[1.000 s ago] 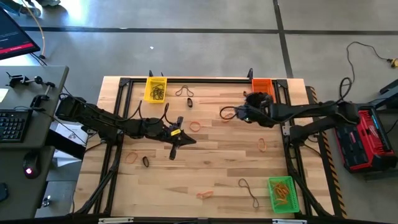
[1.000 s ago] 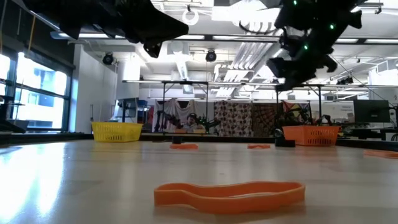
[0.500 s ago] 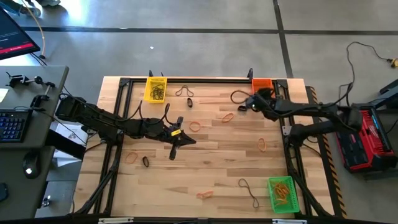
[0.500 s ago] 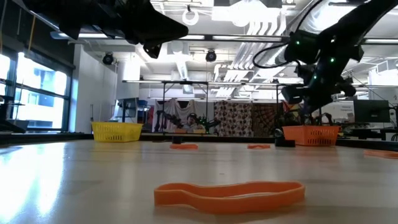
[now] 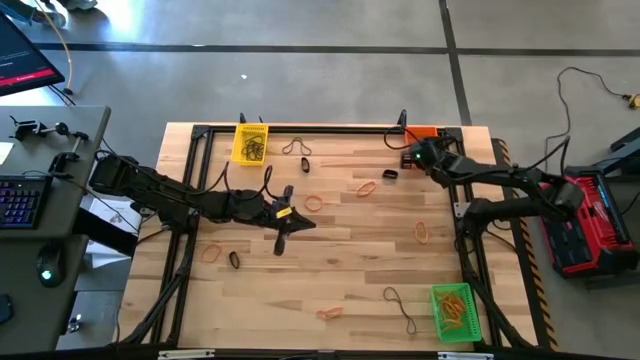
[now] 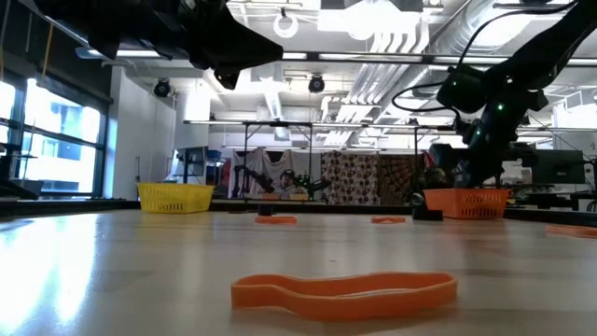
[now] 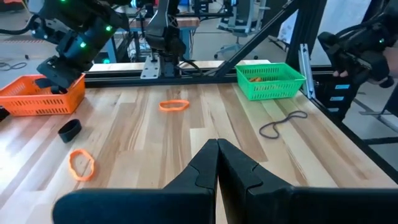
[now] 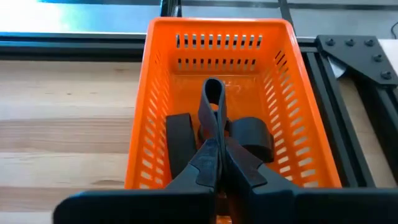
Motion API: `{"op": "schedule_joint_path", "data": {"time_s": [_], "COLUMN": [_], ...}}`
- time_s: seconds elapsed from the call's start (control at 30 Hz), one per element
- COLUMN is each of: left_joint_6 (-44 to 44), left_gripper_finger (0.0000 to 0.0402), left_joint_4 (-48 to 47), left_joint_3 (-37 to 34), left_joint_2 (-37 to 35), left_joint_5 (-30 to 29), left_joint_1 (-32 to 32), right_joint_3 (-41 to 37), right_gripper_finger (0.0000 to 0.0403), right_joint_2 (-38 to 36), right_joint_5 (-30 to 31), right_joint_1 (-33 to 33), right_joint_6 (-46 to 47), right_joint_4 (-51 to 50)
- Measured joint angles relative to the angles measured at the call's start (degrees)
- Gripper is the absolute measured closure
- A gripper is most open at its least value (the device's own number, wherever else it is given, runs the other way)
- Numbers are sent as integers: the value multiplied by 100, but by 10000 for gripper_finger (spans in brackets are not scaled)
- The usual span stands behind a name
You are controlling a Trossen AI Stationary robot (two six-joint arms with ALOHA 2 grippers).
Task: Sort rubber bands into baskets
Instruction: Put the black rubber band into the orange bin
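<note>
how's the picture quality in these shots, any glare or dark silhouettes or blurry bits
Low view: bright ceiling lights leave both arms as dark silhouettes, and the near orange rubber band looks soft. High view: even light, faint shadows. Right wrist view: a glaring pale strip lies beyond the orange basket, while the right end effector, pinching a black rubber band, is sharp. Left wrist view: the left end effector looks sharp.

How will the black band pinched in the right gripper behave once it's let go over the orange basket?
The black band bends into a narrow loop above the right gripper, so it is probably floppy. It looks light and should drop limply into the orange basket, unlikely to roll.
</note>
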Motion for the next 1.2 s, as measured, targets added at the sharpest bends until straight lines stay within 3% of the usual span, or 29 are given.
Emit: {"op": "schedule_joint_path", "data": {"time_s": [0.17,0.6,0.77,0.97,1.2], "left_joint_6": [-1,16,98,99,298], "left_gripper_finger": [401,401,401,401,401], "left_joint_4": [-207,-869,-989,-1186,-1190], "left_joint_3": [0,0,0,0,0], "left_joint_2": [0,-74,-75,-76,-76], "left_joint_5": [-8,-148,-160,-166,-180], "left_joint_1": [-1,174,194,194,194], "right_joint_3": [0,0,0,5,447], "right_gripper_finger": [397,329,344,397,400], "right_joint_2": [0,2,50,133,244], "right_joint_5": [-137,-319,-317,-395,-238], "right_joint_1": [-132,-357,-357,-325,-457], "right_joint_6": [-2,-129,-136,-153,-289], "right_joint_4": [-4,-13,142,747,822]}}
